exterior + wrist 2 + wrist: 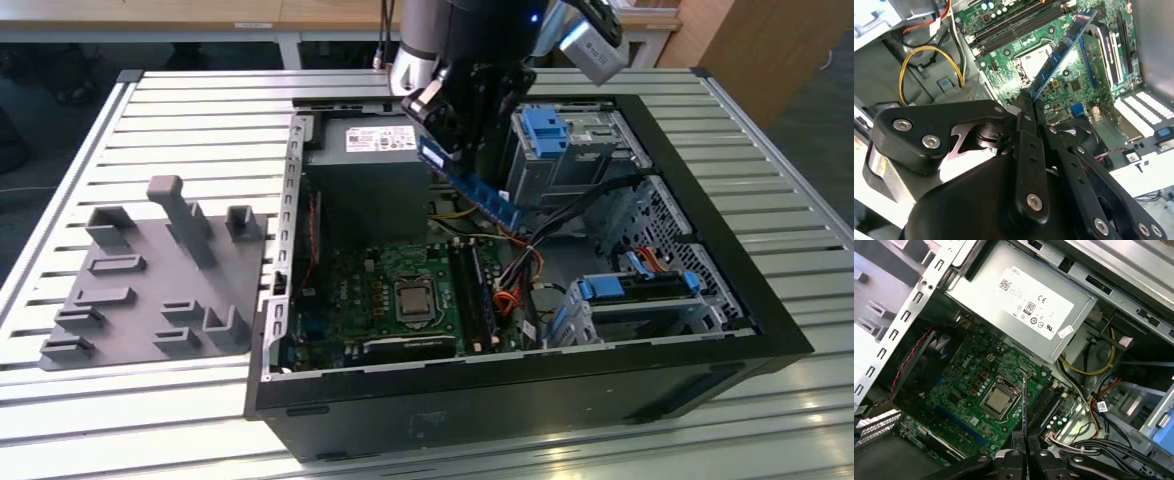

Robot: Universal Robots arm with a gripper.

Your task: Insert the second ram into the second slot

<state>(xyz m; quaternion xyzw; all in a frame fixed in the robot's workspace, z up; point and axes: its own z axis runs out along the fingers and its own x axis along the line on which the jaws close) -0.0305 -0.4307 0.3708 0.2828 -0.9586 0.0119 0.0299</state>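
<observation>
Ram hangs tilted over the open case, nipped at its upper end by the gripper. A table of ribbed pale metal slats carries everything. The black boxy case lies on its side. On the exterior view's left sits a flat grey plastic jig with upright pegs. Inside the case, at the far side, is a smooth silver power supply. Nearer lies the green motherboard with a square metal socket and long black slots just right of it. The ram is a thin dark-blue stick studded with chips, held above the slots' far end and apart from them. The black fingers are closed flat on its faces.
</observation>
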